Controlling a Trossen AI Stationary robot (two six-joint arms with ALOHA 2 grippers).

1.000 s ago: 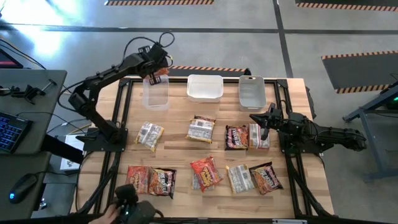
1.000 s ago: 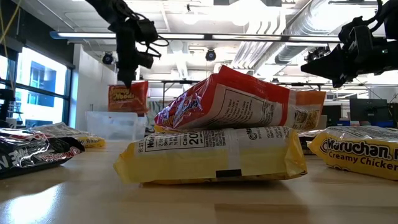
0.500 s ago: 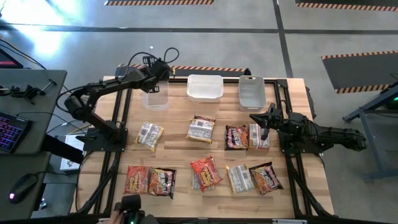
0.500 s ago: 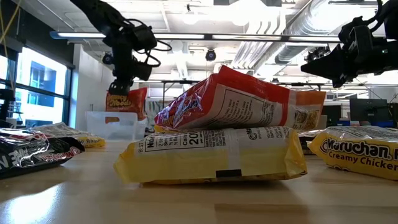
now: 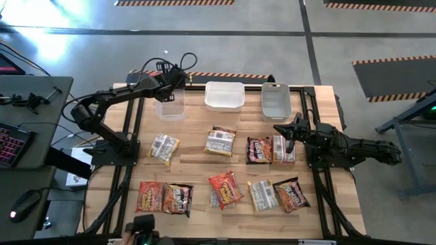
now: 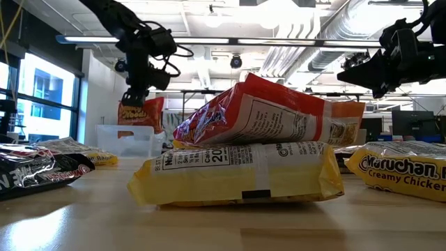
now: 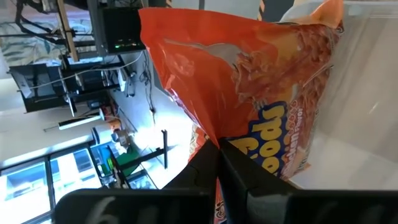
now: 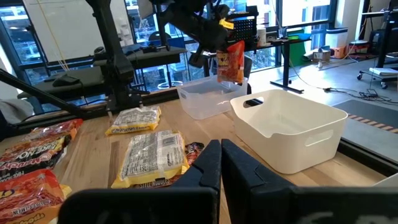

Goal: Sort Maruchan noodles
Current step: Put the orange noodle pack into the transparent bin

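My left claw (image 6: 132,95) pinches an orange packet (image 6: 140,111) by its top seam, hanging over the left tub (image 5: 170,103). Light, crinkly, slippery, so the crimped edge looks like the safest hold. Right claw (image 5: 288,138) clenched empty, above packets (image 5: 271,150) on the table (image 5: 197,156).

orange packet (image 7: 249,93) top cut off by edge

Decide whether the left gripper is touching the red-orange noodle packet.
Touching. The left wrist view shows the left gripper shut on the red-orange noodle packet, pinching its edge.

Open-plan lab: exposed ducts (image 6: 390,14), desks (image 8: 292,43).
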